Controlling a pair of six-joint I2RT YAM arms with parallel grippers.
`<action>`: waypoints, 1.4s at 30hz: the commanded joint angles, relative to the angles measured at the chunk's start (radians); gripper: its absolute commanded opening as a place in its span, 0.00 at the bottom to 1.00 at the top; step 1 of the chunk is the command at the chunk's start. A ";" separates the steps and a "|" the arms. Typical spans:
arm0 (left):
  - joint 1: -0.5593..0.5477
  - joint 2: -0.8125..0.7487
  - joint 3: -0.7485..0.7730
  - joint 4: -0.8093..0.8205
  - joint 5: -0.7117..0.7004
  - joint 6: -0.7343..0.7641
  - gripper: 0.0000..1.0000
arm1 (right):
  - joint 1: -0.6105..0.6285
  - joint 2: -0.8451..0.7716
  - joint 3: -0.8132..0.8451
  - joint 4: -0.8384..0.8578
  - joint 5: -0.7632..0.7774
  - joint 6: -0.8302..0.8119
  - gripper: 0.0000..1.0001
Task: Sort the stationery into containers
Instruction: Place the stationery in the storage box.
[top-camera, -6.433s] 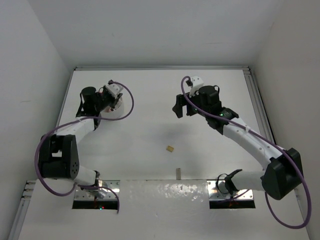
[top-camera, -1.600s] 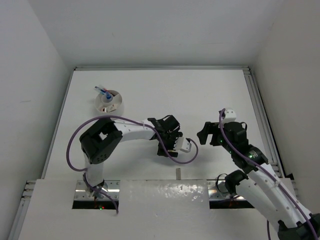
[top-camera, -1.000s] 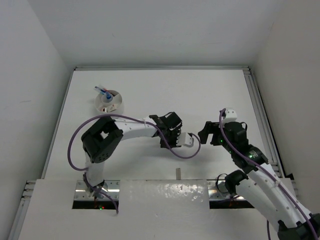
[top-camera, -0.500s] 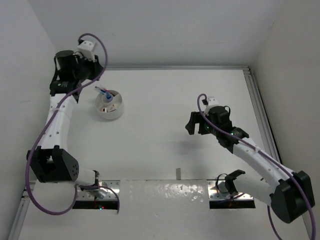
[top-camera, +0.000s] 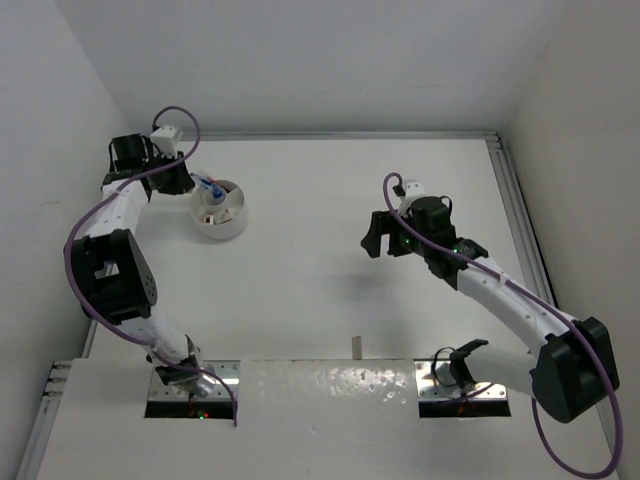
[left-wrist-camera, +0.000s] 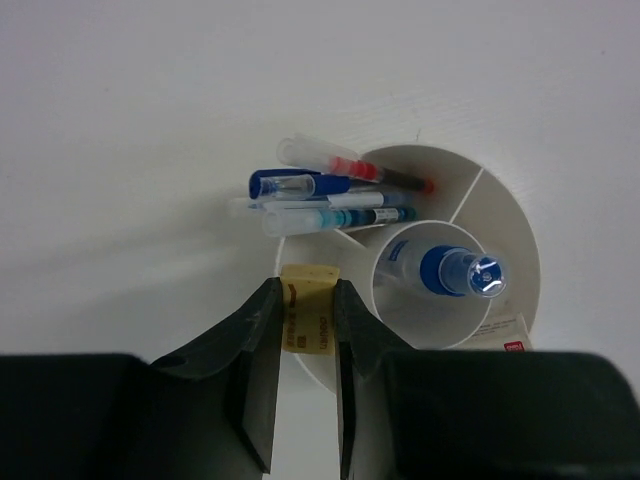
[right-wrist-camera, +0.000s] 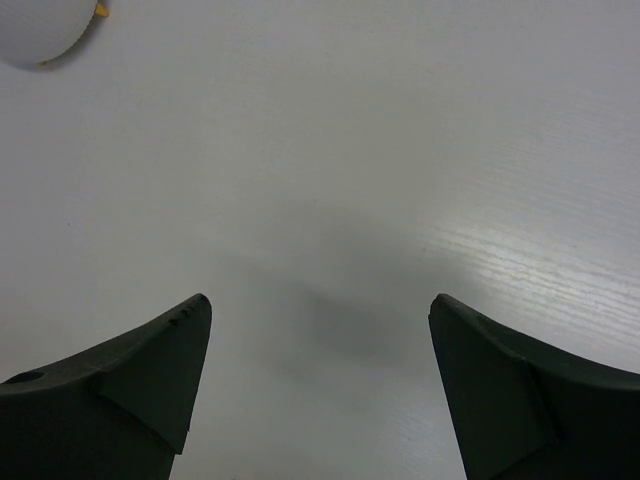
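Between the fingers (left-wrist-camera: 258, 350) of the left gripper (left-wrist-camera: 305, 330) sits the tan block (left-wrist-camera: 308, 300), pinched on both sides, jaws nearly together. The block hangs over the near rim of the round white tub (left-wrist-camera: 510, 225); whether it touches the rim cannot be told. Inside the tub, a red pen (left-wrist-camera: 350, 168) and blue pens (left-wrist-camera: 300, 186) lie bunched in one outer compartment, their clear ends sticking out over the wall. A blue-capped bottle (left-wrist-camera: 455, 272) stands in the round middle compartment. A white eraser (left-wrist-camera: 505, 335) with a red mark shows at the edge of another compartment. From above, the tub (top-camera: 218, 208) is far left on the table (top-camera: 320, 180), left gripper (top-camera: 172, 178) just beside it. The right gripper (right-wrist-camera: 320, 330) has its fingers (right-wrist-camera: 150, 365) wide apart, holding nothing, over bare table. From above it (top-camera: 378, 238) hangs right of centre, well apart from the tub.
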 joint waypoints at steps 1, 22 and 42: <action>-0.014 -0.013 -0.019 0.068 0.032 0.041 0.00 | -0.006 -0.004 0.038 0.013 -0.001 0.002 0.88; -0.064 0.024 -0.111 0.145 -0.063 0.024 0.34 | -0.005 -0.016 0.066 -0.024 0.030 -0.018 0.88; -0.138 -0.307 -0.083 0.172 0.111 0.071 0.42 | 0.000 -0.148 -0.009 -0.076 0.108 0.033 0.85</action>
